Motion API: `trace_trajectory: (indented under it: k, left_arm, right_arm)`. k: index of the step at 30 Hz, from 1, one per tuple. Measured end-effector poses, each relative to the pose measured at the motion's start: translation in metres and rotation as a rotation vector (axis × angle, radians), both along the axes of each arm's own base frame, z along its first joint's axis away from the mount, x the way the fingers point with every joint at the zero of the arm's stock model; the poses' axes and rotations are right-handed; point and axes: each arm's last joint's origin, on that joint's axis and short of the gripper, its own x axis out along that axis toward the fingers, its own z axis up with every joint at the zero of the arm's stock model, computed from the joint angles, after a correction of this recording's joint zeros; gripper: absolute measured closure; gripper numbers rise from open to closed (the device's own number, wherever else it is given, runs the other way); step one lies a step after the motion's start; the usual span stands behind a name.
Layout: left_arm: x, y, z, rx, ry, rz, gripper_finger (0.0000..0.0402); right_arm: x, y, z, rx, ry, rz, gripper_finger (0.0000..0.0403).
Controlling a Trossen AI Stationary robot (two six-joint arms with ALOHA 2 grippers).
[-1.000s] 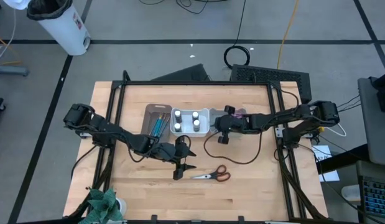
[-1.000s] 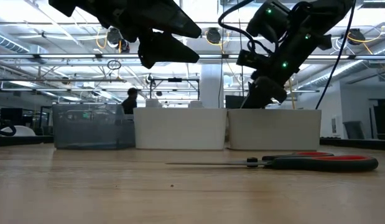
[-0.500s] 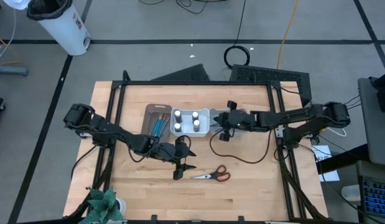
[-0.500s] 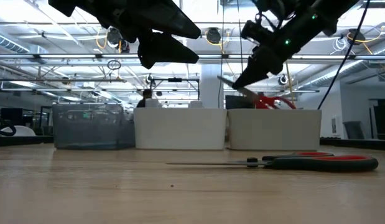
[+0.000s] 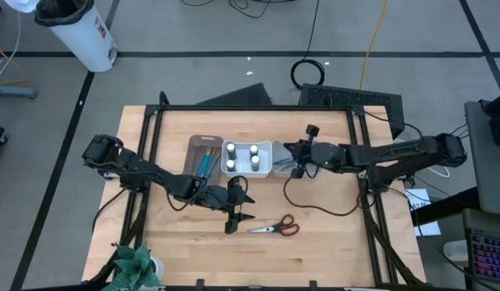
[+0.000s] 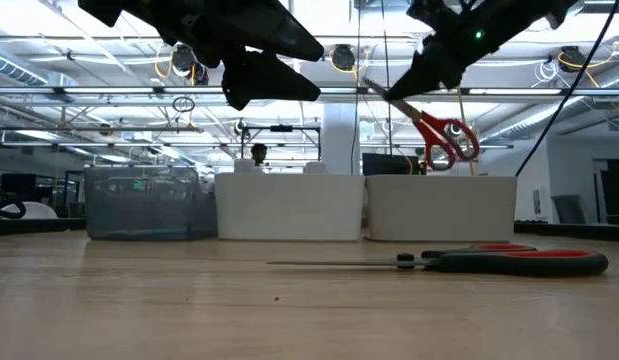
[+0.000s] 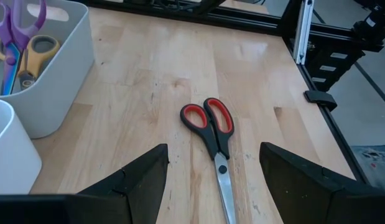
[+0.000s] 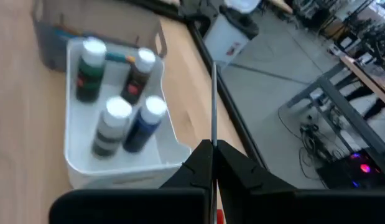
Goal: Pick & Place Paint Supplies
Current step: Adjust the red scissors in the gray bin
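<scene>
The right gripper [image 6: 414, 78] is pinched tight on the blade of a pair of red-handled scissors [image 6: 439, 133] and holds them up in the air above the white bin [image 6: 441, 207], at about 1 o'clock from the middle of the table in the high view. The blade goes up into the fingers and the red handle loops hang down, so the long line of these scissors runs slanted, from 10 o'clock down to 4 o'clock in the low view. I think the step now is carrying this pair, and the next move should be to bring them gently to where they are going before the fingers let go, so they do not drop or swing. I cannot tell from here where that is. In the right wrist view the thin blade [image 8: 213, 99] sticks straight out past the fingers, to the right of the tray [image 8: 127, 165] with the four white-capped bottles [image 8: 117, 124]. The left gripper [image 7: 211, 177] hangs over the table with its two fingers spread wide and holds nothing. Just under it, at about 6 o'clock from the table's middle, lies a second pair of scissors [image 7: 214, 134] with black and red handles, flat on the wood. In the high view this pair [image 5: 275, 227] points its blades to 9 o'clock and its handles to 3 o'clock. That pair looks like the next thing to pick up, and the left gripper would need to come straight down with one finger on each side of the pair.
</scene>
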Motion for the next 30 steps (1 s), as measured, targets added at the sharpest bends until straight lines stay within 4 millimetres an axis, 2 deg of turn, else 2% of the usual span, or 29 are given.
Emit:
trace_trajectory:
  k: [5, 14, 17, 22, 26, 30]
  left_arm:
    - [0.000, 0.000, 0.000, 0.002, -0.003, 0.023, 0.0139]
    - [0.003, 0.005, 0.005, 0.016, -0.076, 0.183, 0.0140]
    - [0.008, 0.005, 0.013, 0.030, -0.185, 0.170, 0.0140]
    - [0.015, 0.003, 0.022, 0.159, -0.351, 0.118, 0.0139]
    - [0.016, 0.003, 0.028, 0.207, -0.414, 0.103, 0.0139]
    - [0.018, 0.006, 0.031, 0.166, -0.446, 0.083, 0.0140]
  right_arm:
    - [-0.006, 0.012, 0.015, 0.063, -0.110, 0.099, 0.0402]
    - [-0.008, 0.044, 0.040, 0.289, -0.355, 0.489, 0.0402]
    - [-0.005, 0.055, 0.038, 0.305, -0.420, 0.548, 0.0403]
    - [-0.005, 0.069, 0.029, 0.341, -0.450, 0.600, 0.0403]
    - [-0.009, 0.078, 0.019, 0.385, -0.438, 0.628, 0.0403]
    - [-0.013, 0.084, 0.018, 0.396, -0.511, 0.667, 0.0403]
